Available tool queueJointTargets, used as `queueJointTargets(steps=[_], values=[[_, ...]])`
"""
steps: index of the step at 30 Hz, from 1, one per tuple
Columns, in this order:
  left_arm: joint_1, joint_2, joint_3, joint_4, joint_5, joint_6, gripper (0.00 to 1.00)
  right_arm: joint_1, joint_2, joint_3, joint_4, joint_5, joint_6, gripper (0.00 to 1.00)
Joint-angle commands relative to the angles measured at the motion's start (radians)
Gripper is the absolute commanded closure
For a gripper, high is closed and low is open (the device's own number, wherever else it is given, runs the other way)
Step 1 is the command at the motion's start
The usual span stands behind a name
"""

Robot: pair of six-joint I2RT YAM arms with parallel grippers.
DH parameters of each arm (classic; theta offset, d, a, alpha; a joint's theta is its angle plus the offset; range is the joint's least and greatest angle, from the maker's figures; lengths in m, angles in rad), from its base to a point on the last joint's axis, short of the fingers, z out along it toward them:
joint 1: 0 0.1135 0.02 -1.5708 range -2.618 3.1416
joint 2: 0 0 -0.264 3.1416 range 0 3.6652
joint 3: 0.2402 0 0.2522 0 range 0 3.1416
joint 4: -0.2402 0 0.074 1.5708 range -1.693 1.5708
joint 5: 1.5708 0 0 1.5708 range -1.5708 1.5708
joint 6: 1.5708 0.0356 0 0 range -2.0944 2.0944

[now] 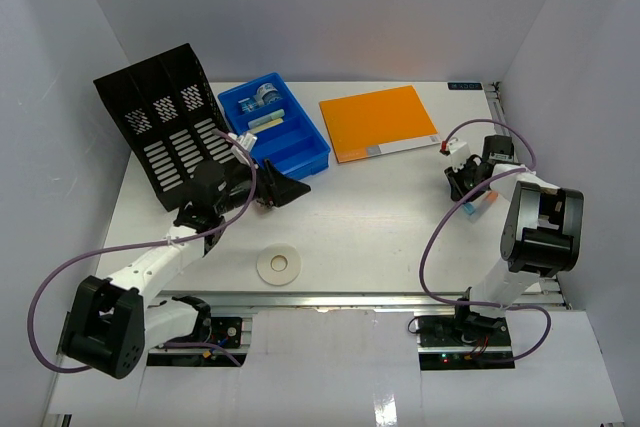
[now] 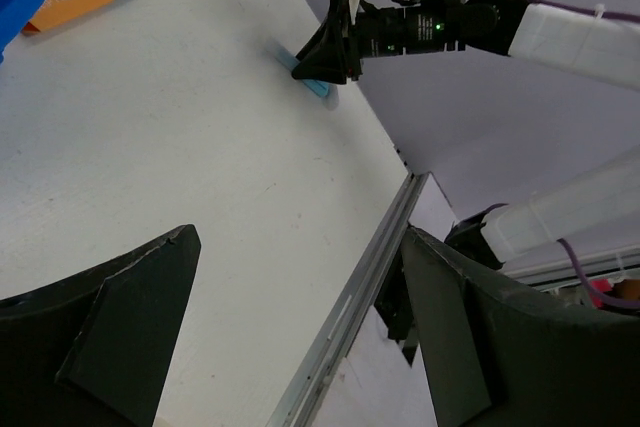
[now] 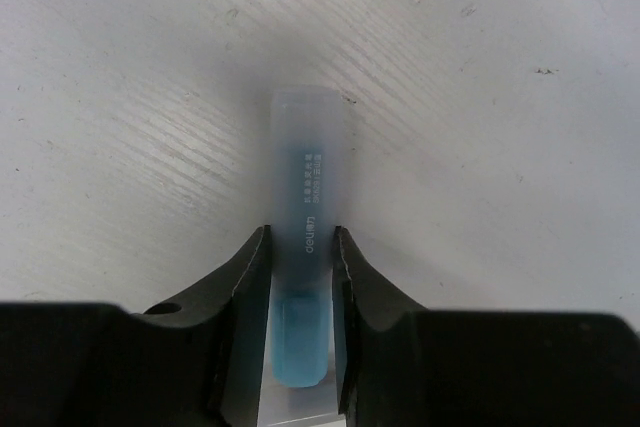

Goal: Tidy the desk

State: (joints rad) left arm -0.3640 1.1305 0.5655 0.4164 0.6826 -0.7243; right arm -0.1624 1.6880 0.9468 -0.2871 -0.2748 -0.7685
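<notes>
Your right jaws are clamped across the blue highlighter (image 3: 308, 147), which lies flat on the white surface (image 1: 380, 217) filling mid-frame overhead, probably squared up for a lift. Left jaws gape empty beside the blue tray (image 1: 300, 147).

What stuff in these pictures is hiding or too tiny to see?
- Right wrist view: the print on the blue highlighter is too small to read.
- Top view: that highlighter sits mostly hidden under the right gripper.
- Top view: the bits inside the blue tray are too small to name.
- Left wrist view: the left gripper has its fingers cut off by the bottom edge.
</notes>
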Motion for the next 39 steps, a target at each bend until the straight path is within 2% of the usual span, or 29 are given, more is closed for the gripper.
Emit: queueJointTargets(steps=[1, 5, 12, 18, 23, 31, 39], values=[[-0.042, -0.018, -0.011, 0.081, -0.099, -0.155, 0.08, 0.010, 0.042, -0.034, -0.027, -0.039, -0.012, 0.79], [-0.114, 0.022, 0.023, 0.075, -0.188, -0.184, 0.09, 0.014, 0.012, -0.024, -0.078, -0.130, -0.010, 0.84], [-0.251, 0.162, 0.098, 0.123, -0.339, -0.226, 0.09, 0.036, -0.094, 0.020, -0.219, -0.321, 0.013, 0.86], [-0.313, 0.295, 0.187, 0.163, -0.407, -0.251, 0.10, 0.102, -0.208, 0.044, -0.301, -0.494, 0.079, 0.87], [-0.364, 0.427, 0.254, 0.180, -0.477, -0.273, 0.10, 0.201, -0.288, 0.005, -0.266, -0.634, 0.174, 0.88], [-0.439, 0.620, 0.403, 0.156, -0.572, -0.335, 0.15, 0.236, -0.352, -0.053, -0.169, -0.660, 0.236, 0.90], [-0.479, 0.751, 0.539, 0.144, -0.588, -0.351, 0.21, 0.236, -0.379, -0.081, -0.105, -0.609, 0.266, 0.90]])
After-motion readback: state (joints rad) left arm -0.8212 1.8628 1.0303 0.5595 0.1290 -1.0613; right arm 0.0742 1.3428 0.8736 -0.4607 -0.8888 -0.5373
